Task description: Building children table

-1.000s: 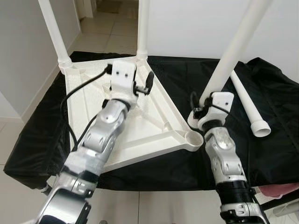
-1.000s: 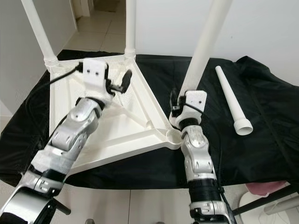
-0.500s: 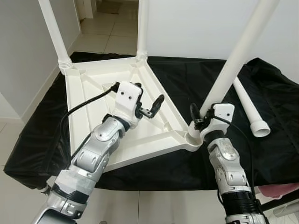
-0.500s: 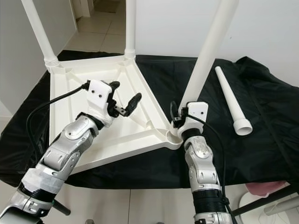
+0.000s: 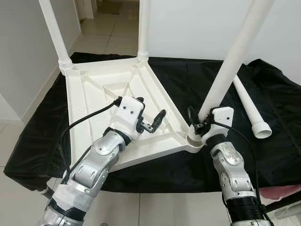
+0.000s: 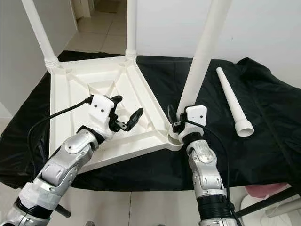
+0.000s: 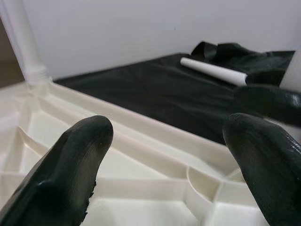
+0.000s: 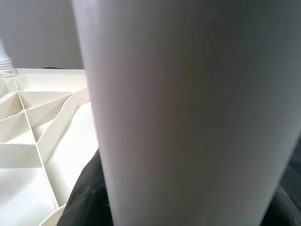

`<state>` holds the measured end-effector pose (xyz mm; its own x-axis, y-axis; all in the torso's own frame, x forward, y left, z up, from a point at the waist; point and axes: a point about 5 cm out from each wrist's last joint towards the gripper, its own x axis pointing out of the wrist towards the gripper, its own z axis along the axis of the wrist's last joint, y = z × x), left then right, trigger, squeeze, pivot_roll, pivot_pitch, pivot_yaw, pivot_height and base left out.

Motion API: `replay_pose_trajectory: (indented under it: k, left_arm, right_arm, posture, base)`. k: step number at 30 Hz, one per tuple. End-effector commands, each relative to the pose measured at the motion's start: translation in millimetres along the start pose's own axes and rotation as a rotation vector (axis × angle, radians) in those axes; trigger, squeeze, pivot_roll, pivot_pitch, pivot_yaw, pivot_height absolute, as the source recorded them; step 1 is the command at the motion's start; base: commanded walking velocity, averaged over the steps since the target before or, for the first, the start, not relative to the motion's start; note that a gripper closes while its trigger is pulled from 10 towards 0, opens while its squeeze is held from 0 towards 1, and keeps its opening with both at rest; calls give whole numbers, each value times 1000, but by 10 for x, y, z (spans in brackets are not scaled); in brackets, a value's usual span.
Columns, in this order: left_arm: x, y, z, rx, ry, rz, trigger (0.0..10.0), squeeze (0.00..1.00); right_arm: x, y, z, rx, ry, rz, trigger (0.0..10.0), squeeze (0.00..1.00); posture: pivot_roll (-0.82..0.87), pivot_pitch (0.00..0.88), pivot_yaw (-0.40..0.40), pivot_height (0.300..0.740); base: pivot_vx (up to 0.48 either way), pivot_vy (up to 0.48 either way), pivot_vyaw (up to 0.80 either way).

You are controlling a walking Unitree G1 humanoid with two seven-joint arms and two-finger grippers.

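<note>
Seating leg 3: right gripper [image 5: 196,123] clamps the leg [image 5: 230,66] above the tabletop [image 5: 94,94] corner socket [image 5: 194,140]; left gripper [image 5: 153,123] spread, empty; next, press down

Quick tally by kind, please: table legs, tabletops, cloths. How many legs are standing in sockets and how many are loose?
Legs standing at corners of the upturned tabletop: 3
Loose leg lying on the black cloth: 1
Tabletop: 1
Black cloth: 1
Total: 6
</note>
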<state>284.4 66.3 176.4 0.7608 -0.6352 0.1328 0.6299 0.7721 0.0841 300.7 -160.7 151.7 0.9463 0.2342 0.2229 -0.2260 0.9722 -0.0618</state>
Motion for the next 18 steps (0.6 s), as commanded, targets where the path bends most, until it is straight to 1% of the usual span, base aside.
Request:
replay_pose_trajectory:
  k: [1, 2, 7, 12, 16, 17, 18]
  left_arm:
    - [-8, -97, -43, -12, 34, -117, 10000, 0]
    - [-9, -94, -48, -27, 42, -114, 10000, 0]
    - [-17, -92, -39, -22, 45, -116, 10000, 0]
    - [-21, -85, -19, -27, 41, -120, 10000, 0]
    - [-25, -87, -14, -16, 46, -122, 10000, 0]
    - [-25, -95, -7, -29, 40, -129, 10000, 0]
    - [-25, -95, -7, -29, 40, -129, 10000, 0]
  right_arm:
    - [-60, 7, -118, 4, 49, 16, 10000, 0]
    - [-81, 4, -134, 1, 55, 23, 10000, 0]
    - [-118, -12, -152, -1, 61, 25, 10000, 0]
    - [-155, -29, -173, -28, 71, 43, 10000, 0]
    - [-160, -8, -180, -79, 70, 108, 10000, 0]
    - [-153, 5, -185, -93, 72, 135, 10000, 0]
    - [-153, 5, -185, -93, 72, 135, 10000, 0]
  posture:
    - [10, 0, -61, 740]
    - [12, 0, -59, 740]
    - [13, 0, -58, 740]
    - [8, 1, -53, 740]
    - [5, 2, -50, 740]
    - [4, 3, -48, 740]
    - [4, 3, -48, 740]
  base:
    - [0, 0, 0]
    - [0, 0, 0]
    - [0, 0, 0]
    - [0, 0, 0]
    - [0, 0, 0]
    - [0, 0, 0]
    - [0, 0, 0]
